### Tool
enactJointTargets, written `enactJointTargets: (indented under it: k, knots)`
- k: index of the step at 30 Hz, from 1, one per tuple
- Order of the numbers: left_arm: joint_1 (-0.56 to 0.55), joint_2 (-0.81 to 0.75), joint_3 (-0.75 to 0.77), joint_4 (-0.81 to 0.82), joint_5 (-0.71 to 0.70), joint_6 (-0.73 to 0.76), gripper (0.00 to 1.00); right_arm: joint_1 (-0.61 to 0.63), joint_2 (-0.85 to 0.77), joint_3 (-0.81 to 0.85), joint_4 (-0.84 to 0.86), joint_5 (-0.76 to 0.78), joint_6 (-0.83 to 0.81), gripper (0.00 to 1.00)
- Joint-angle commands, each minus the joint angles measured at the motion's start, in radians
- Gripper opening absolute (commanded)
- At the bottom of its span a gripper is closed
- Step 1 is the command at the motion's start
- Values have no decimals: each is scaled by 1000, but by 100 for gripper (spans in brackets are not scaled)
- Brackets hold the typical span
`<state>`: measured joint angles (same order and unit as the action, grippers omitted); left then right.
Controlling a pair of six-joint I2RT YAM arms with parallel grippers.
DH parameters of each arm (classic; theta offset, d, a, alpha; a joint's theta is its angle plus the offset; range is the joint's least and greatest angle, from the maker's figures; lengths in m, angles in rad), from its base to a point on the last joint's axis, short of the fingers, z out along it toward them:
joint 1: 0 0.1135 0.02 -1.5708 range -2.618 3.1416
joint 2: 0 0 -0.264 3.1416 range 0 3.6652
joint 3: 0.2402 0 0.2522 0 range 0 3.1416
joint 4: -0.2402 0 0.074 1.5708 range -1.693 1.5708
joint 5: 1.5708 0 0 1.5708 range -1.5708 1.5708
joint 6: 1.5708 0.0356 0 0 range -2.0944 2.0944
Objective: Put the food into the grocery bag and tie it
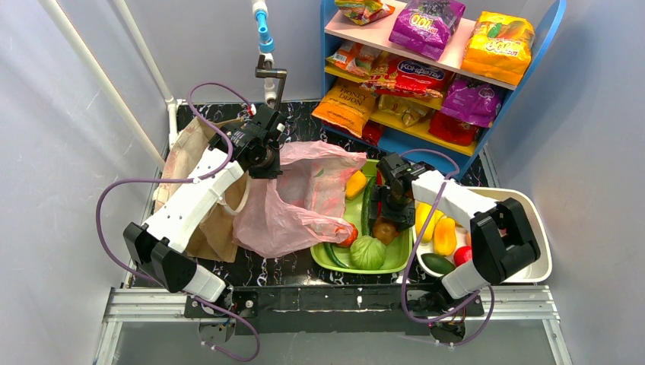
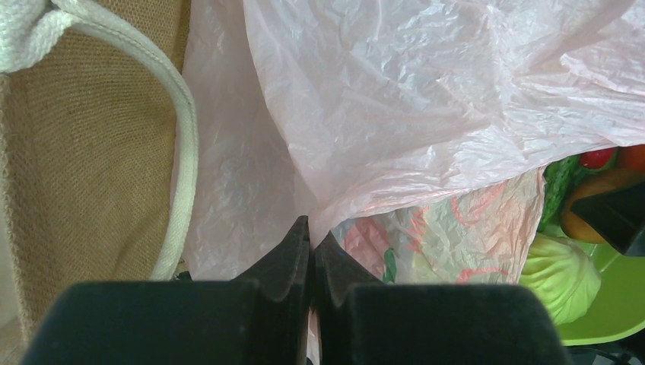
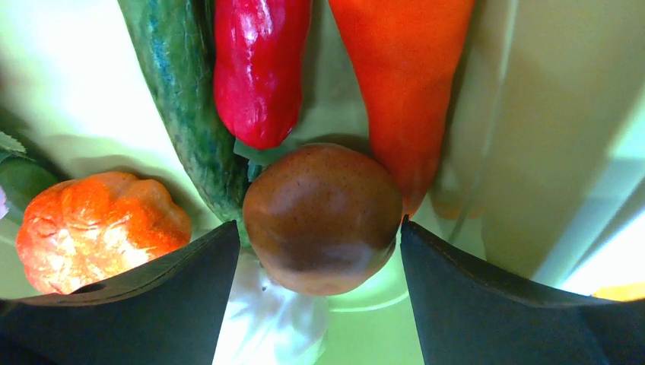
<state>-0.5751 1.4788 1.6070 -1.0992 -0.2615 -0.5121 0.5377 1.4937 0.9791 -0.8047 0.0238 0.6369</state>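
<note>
While the pink grocery bag (image 1: 304, 201) is held up by its rim, open, btwn the burlap tote (image 1: 190, 205) and the green tray (image 1: 397, 262), my left hand (image 2: 312, 237) is clenched on a fold of its film. The bag's right side drapes over the tray's left rim. In the tray, a round brown fruit (image 3: 323, 217) sits btwn my right hand's (image 1: 393, 204) fingers (image 3: 190, 285). That hand is released, spread wide; can't tell if it touches. Cucumber (image 3: 186, 114), red pepper (image 3: 258, 68) & orange pepper (image 3: 403, 84) lie just beyond.

Bright even light; glare sheens the grocery bag (image 2: 395, 91), right wrist view oversaturated
</note>
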Motion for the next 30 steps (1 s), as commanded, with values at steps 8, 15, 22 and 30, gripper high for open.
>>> enactJointTargets:
  k: [8,15,22,30]
  knots:
    - [4,-53,-6,-14,-12,15,0,-3,39,11,22,-9,-16,61]
    - [4,-57,-8,-12,-15,15,0,-3,-33,99,-71,20,-29,46]
    - [5,-57,-8,-5,-12,14,0,-3,-134,228,-190,54,-52,46]
    - [4,-53,2,-5,0,10,0,-2,-226,322,-139,-117,-61,45]
